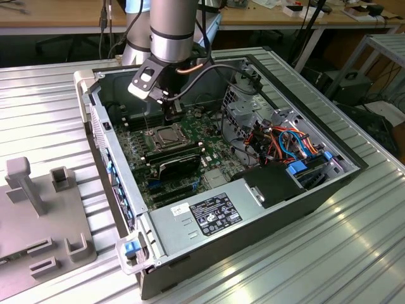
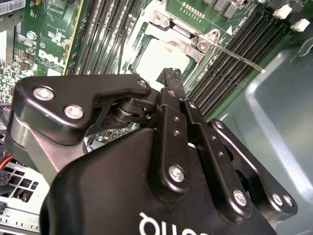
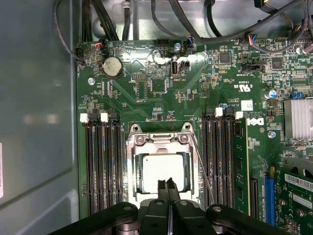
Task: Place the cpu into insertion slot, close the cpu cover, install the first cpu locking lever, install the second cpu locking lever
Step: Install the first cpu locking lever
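While the jaws stand pressed together with nothing between them, their tips hang just over the cpu's (image 3: 163, 172) near edge. Whether they touch it, I cannot tell.

- Cpu: lies flat in the slot (image 3: 131, 147), directly under and ahead of the tips.
- Cover (image 3: 159, 141): appears down, framing the chip through its window.
- Lever (image 2: 234, 58): a thin rod just to one side of the jaws. Its free end juts out over the memory slots (image 2: 230, 36), so I judge it not latched.

Handling, by judgement:
- Cpu is light, rigid and slick on its metal top. The contact face is fragile, so any hold belongs on opposite edges — never pressure on the middle.
- Cover is thin stiff sheet and swings on its hinge. Press on the frame, not through the window.
- Lever is springy wire and likely to slip off smooth fingers. It is best met near its free end.
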You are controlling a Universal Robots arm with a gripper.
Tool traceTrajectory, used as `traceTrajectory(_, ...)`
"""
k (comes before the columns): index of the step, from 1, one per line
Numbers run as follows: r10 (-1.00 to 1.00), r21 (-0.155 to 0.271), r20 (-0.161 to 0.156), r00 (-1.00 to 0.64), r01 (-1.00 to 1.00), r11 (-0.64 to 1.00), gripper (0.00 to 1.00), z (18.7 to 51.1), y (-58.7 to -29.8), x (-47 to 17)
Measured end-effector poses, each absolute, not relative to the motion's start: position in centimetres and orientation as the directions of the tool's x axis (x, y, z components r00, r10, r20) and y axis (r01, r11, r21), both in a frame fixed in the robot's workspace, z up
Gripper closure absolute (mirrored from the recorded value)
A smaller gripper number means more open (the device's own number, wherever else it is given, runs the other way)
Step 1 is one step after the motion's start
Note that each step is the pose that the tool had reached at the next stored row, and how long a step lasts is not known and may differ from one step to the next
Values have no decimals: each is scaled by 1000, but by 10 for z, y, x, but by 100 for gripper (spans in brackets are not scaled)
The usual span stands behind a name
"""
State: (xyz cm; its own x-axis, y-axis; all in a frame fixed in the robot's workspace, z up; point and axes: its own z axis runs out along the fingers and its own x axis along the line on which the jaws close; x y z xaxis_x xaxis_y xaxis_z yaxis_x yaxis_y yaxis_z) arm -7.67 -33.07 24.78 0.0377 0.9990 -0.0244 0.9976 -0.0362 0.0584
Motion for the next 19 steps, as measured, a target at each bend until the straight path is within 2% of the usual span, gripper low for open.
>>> traceTrajectory(7,999,56,-24,38,998,-36,89,268,-331,-76)
traceTrajectory(13,999,55,-24,32,998,-31,89,268,-331,-76)
traceTrajectory(19,995,51,-24,-93,994,94,89,268,-330,-76)
